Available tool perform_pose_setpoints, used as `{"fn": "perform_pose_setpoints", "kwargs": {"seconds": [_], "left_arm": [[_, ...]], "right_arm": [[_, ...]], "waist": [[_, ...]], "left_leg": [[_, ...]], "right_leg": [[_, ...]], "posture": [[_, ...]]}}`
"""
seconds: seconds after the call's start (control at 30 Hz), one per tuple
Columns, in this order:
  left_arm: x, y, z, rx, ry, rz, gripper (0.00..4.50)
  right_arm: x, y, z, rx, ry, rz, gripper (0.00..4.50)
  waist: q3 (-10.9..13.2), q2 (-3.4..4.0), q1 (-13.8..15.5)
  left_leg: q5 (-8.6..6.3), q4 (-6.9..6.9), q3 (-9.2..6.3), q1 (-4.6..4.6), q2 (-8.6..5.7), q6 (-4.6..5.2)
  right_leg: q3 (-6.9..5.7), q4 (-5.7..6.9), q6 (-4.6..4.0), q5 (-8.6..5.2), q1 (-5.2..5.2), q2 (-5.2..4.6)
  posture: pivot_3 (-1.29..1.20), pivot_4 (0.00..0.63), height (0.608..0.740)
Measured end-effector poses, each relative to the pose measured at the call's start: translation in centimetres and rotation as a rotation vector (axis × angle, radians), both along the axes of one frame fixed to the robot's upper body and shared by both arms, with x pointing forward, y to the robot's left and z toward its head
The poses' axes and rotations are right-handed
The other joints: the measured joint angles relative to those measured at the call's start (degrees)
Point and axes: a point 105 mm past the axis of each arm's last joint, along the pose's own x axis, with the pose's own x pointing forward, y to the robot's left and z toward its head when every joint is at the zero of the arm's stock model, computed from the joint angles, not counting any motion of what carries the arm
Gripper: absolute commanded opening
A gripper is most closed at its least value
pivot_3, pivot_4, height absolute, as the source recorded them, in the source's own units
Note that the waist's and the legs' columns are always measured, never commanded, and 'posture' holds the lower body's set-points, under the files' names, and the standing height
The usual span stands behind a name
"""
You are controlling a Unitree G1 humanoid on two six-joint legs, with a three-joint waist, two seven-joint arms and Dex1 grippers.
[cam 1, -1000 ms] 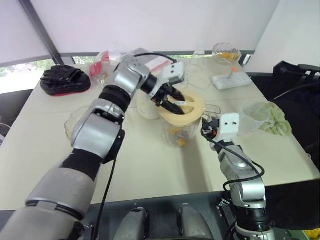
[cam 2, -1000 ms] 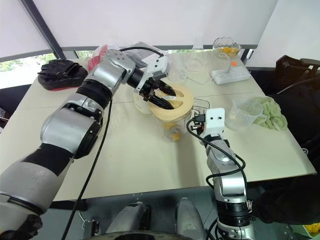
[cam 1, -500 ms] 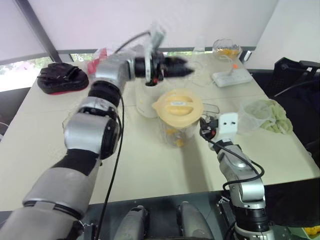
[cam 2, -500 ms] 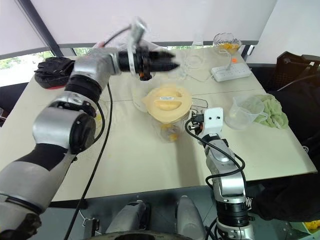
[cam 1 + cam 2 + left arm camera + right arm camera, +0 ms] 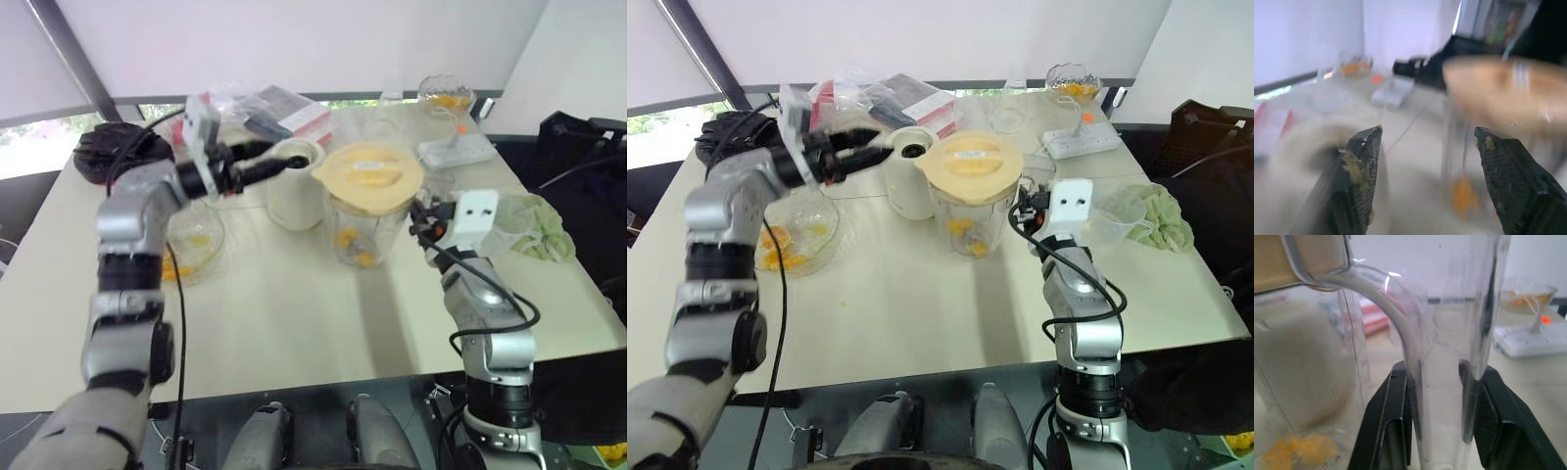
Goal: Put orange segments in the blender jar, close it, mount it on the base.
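Orange segments (image 5: 355,247) sit in our lidded blender jar (image 5: 364,220); right gripper (image 5: 1440,382) clamps its handle (image 5: 1415,333), left gripper (image 5: 1427,132) gapes empty; only mounting seems left.

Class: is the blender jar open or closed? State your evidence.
Closed. The yellow lid sits flat across the top of the blender jar, covering its mouth; orange segments lie inside at the bottom.

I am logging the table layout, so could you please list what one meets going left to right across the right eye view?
bowl → base → jar → cloth
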Motion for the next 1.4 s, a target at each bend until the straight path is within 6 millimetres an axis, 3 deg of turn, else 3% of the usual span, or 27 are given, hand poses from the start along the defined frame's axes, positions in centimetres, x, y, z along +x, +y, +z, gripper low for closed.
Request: {"fn": "perform_pose_setpoints", "kwargs": {"seconds": [0.13, 0.27, 0.47, 0.57, 0.7, 0.97, 1.13, 1.4], "left_arm": [[-2.9, 0.1, -5.0, 0.002, 0.133, 0.053, 3.13], [-4.3, -0.5, -5.5, 0.021, 0.105, 0.096, 3.13], [-5.0, -1.2, -7.8, 0.018, 0.157, 0.153, 3.13], [-4.9, -0.9, -8.4, 0.020, 0.149, 0.215, 3.13], [-5.2, -0.7, -8.6, 0.017, 0.143, 0.265, 3.13], [-6.3, 0.1, -8.7, 0.037, 0.125, 0.343, 3.13], [-7.0, 0.9, -8.5, 0.044, 0.125, 0.385, 3.13], [-7.5, 1.5, -8.6, 0.065, 0.130, 0.419, 3.13]], "right_arm": [[1.2, -1.1, 6.0, 0.015, -0.118, -0.031, 1.41], [2.4, -1.5, 10.9, 0.021, -0.176, -0.033, 1.41], [5.6, -0.6, 15.7, 0.054, -0.136, -0.028, 1.41], [7.8, 1.7, 17.2, 0.081, -0.108, -0.001, 1.41], [10.2, 5.7, 16.6, 0.084, -0.066, 0.056, 1.41], [13.0, 10.9, 12.4, 0.075, 0.031, 0.112, 1.41], [13.4, 12.2, 10.5, 0.070, 0.041, 0.118, 1.41], [13.4, 12.3, 10.2, 0.061, 0.002, 0.109, 1.41]], "waist": [[0.1, 0.06, 0.3], [0.1, 0.09, 0.5], [0.1, 0.15, 0.1], [0.1, 0.17, -0.5], [0.1, 0.18, -0.9], [0.1, 0.21, -1.1], [0.1, 0.22, -1.5], [0.1, 0.25, -1.6]], "left_leg": [[0.01, 0.03, -0.08, 0.00, 0.05, -0.01], [0.01, 0.02, -0.04, 0.08, 0.09, -0.02], [0.01, -0.09, -0.01, 0.07, 0.13, -0.02], [0.01, -0.15, 0.11, 0.08, 0.17, -0.03], [0.02, -0.19, 0.13, 0.06, 0.19, -0.04], [0.02, -0.20, 0.09, -0.02, 0.18, -0.04], [0.02, -0.21, 0.06, -0.02, 0.18, -0.05], [0.02, -0.22, 0.06, -0.01, 0.19, -0.06]], "right_leg": [[-0.06, 0.02, -0.03, 0.02, 0.02, 0.00], [-0.09, -0.02, -0.11, 0.07, 0.10, -0.01], [-0.09, -0.05, -0.13, 0.07, 0.03, -0.02], [-0.05, -0.09, -0.14, 0.07, -0.01, -0.02], [-0.06, -0.11, -0.14, 0.08, -0.05, -0.01], [-0.09, -0.20, -0.14, 0.08, -0.06, 0.00], [-0.09, -0.20, -0.14, 0.08, -0.06, 0.04], [-0.09, -0.19, -0.15, 0.08, -0.07, 0.08]], "posture": [[0.00, 0.150, 0.740], [0.00, 0.150, 0.740], [0.00, 0.150, 0.740], [0.00, 0.150, 0.740], [0.00, 0.150, 0.740], [0.00, 0.150, 0.740], [0.00, 0.150, 0.740], [0.00, 0.150, 0.740]]}}
